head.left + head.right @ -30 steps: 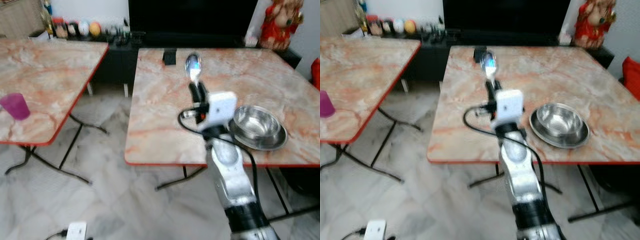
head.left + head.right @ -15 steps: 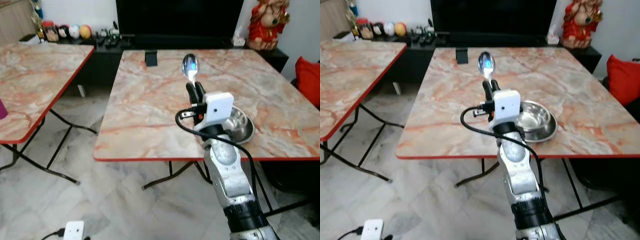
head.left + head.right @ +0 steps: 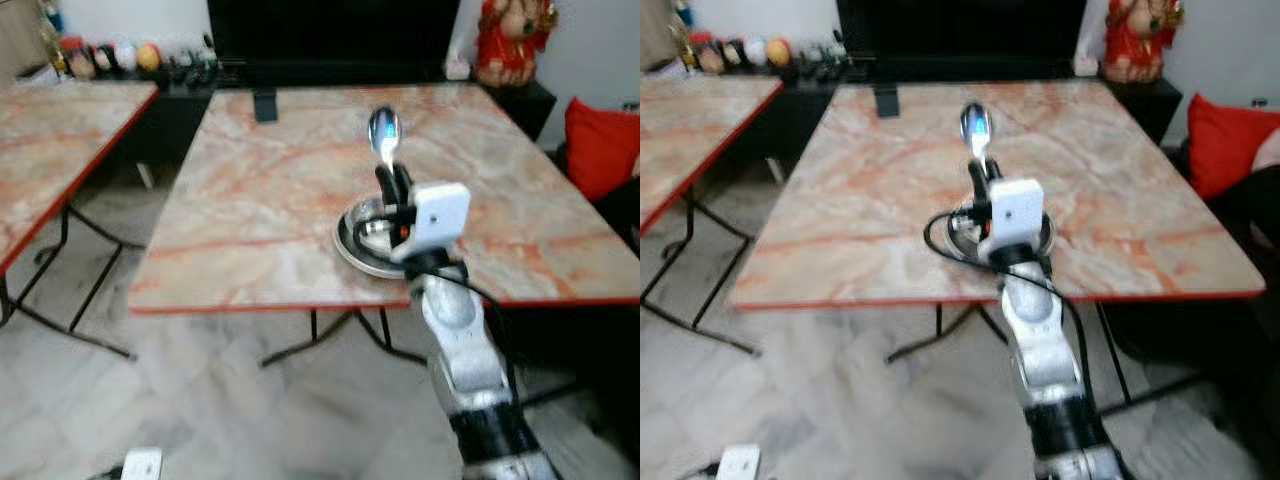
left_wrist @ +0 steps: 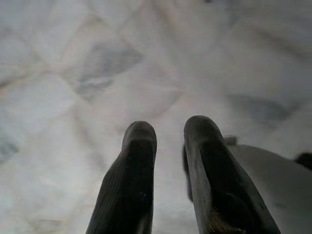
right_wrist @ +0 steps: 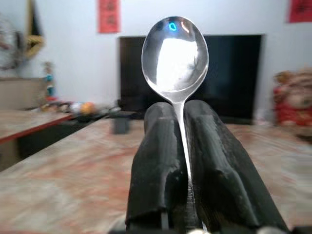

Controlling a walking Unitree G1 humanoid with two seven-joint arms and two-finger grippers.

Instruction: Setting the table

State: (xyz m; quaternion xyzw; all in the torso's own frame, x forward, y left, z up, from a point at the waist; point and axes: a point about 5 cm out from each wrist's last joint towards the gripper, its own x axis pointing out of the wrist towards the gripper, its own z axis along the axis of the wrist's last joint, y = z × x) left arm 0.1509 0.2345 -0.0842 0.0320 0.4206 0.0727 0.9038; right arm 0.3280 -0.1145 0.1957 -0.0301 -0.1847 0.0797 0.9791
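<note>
My right gripper is raised over the near edge of the marble table, shut on the handle of a silver spoon. The spoon stands upright with its bowl above the fingertips. A steel bowl sits on the table close to the front edge, right behind the gripper and partly hidden by the white wrist. My left gripper hangs over the pale tiled floor, its fingers a little apart with nothing between them.
A second marble table stands to the left across a gap of floor. A small black object sits at the far side of the table. A dark TV cabinet, a red figurine and a red cushion lie beyond.
The camera has swung right and moved slightly back. The bowl, seen earlier to the right of the gripper, now lies directly behind it. The spoon stays held upright.
</note>
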